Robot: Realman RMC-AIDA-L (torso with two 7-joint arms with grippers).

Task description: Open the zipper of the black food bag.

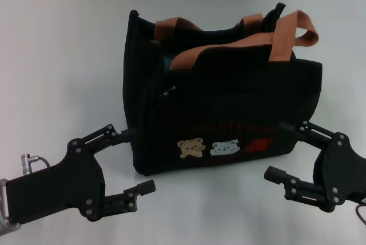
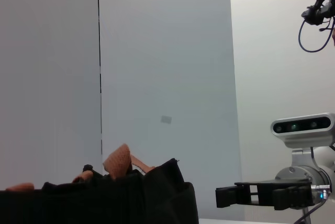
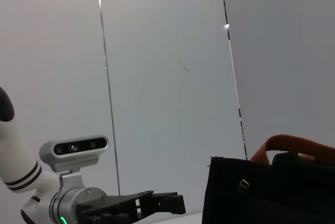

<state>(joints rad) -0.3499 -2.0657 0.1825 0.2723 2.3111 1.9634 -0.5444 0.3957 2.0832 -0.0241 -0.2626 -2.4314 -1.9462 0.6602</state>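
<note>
Seen from the head camera, going left to right. Low at the left, the left gripper (image 1: pixel 132 159), fingers spread wide apart and holding nothing: upper finger tip touching or almost touching the lower left edge of the bag, lower finger tip free over the white table (image 1: pixel 57 56), just in front of the bag's near left corner. A small silver connector with a cable (image 1: pixel 28 157) beside the arm's body at the far left.

In the middle of the table, the black food bag (image 1: pixel 229 102), standing upright, boxy, long side facing the camera. Two rust-brown strap handles (image 1: pixel 286 33) rising from the top, one nearer, one farther back. On the front face, faint red lettering, and below it a tan bear patch (image 1: pixel 191 148), a pale bear patch (image 1: pixel 224 148) and a small red label (image 1: pixel 258 145) in a row. On the front face, near its upper left corner, a small silver pull (image 1: pixel 169 91). Between the handles, the top of the bag looking parted, with a dark teal lining showing; the zipper (image 1: pixel 200 47) along that top edge too dark to follow, its pull not made out.

Low at the right, the right gripper (image 1: pixel 280 149), fingers likewise wide apart and empty: upper finger at the bag's lower right edge, lower finger tip out over the table, near the bag's front right corner.

From the left wrist camera, the bag top and handles low in the foreground, the right gripper beyond it. From the right wrist camera, the bag's front face with a silver pull, the left gripper beyond.
</note>
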